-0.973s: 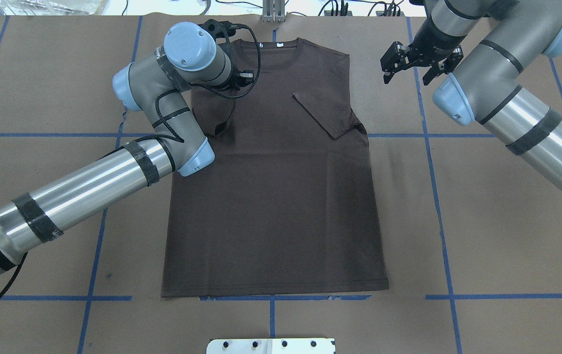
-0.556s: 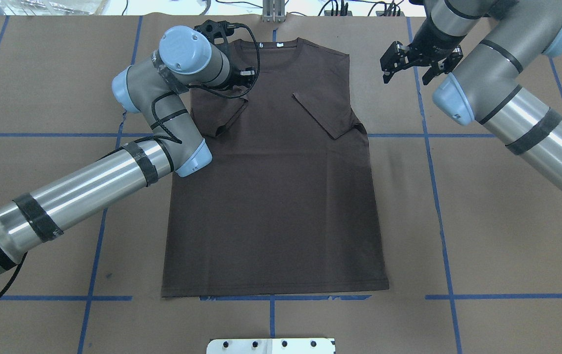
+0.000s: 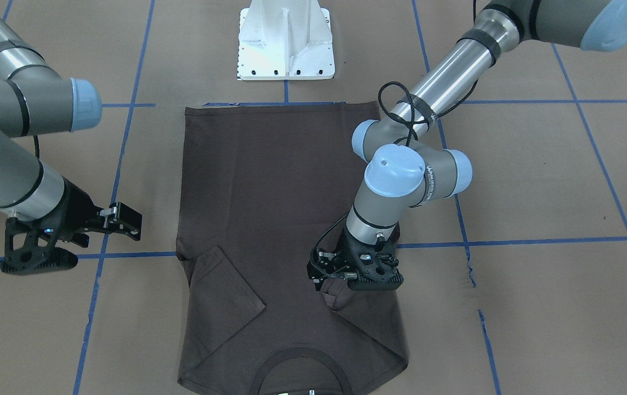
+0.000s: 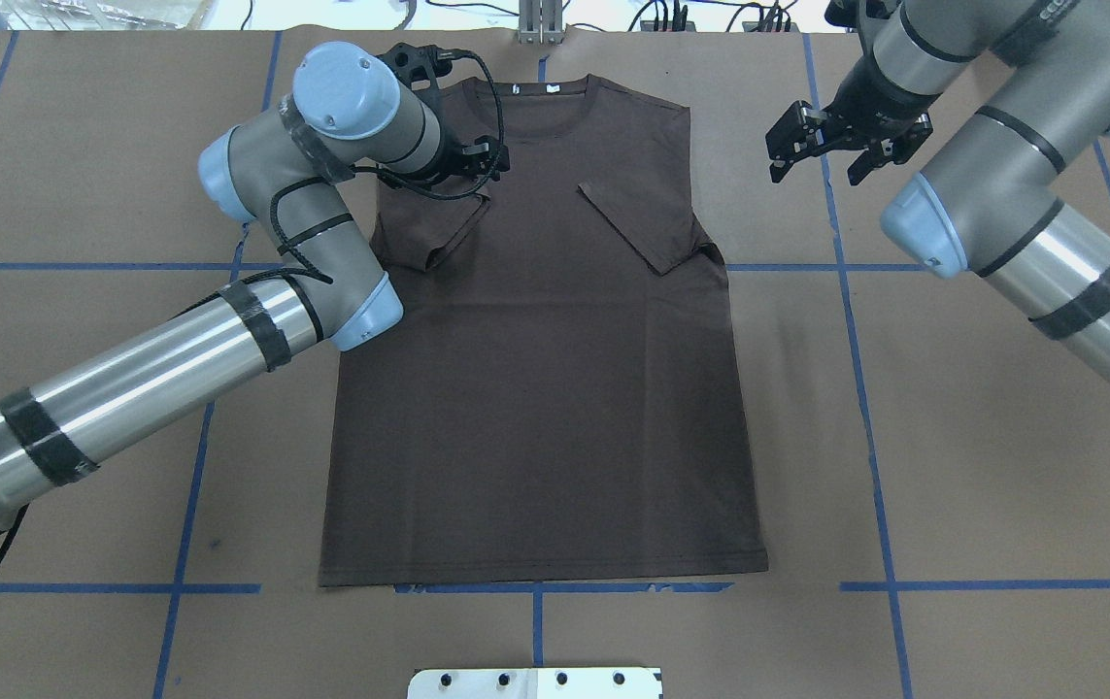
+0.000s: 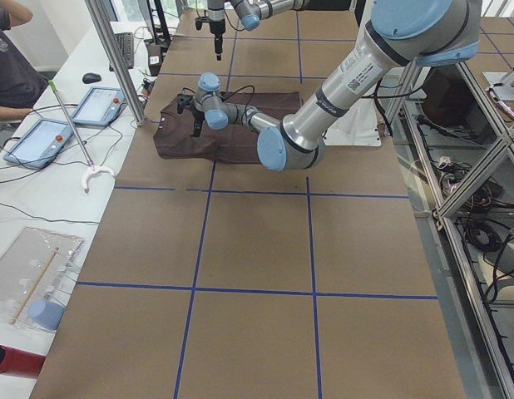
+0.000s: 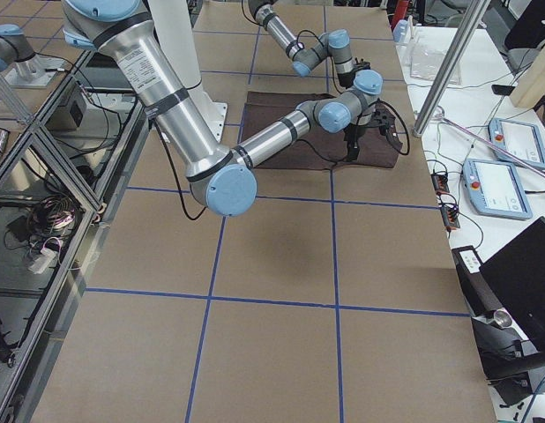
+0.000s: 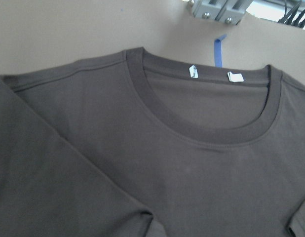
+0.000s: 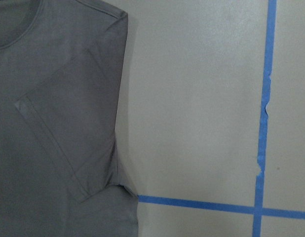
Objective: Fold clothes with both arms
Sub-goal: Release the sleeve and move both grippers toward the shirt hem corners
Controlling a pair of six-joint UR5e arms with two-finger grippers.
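The dark brown T-shirt (image 4: 545, 388) lies flat on the brown table, collar (image 4: 545, 102) at the far edge, hem near the robot. Both sleeves are folded inward onto the chest. It also shows in the front-facing view (image 3: 280, 181) and in both wrist views (image 7: 192, 173) (image 8: 54, 123). My left gripper (image 4: 485, 160) hovers low over the tip of the folded left sleeve (image 4: 433, 233); its jaws look open and hold nothing. In the front-facing view it (image 3: 346, 282) sits just above that sleeve tip. My right gripper (image 4: 815, 173) is open and empty, off the shirt beside the right shoulder (image 3: 102, 244).
Blue tape lines (image 4: 856, 388) grid the brown paper. The white pedestal base (image 3: 286, 44) stands behind the hem. A metal bracket (image 4: 540, 24) sits at the far edge past the collar. Operator tablets (image 5: 37, 137) lie on a side table.
The left sleeve, lifted a second ago, now lies flat on the chest. The left arm has drawn a little leftward. The right gripper has shifted slightly to the right, still open.
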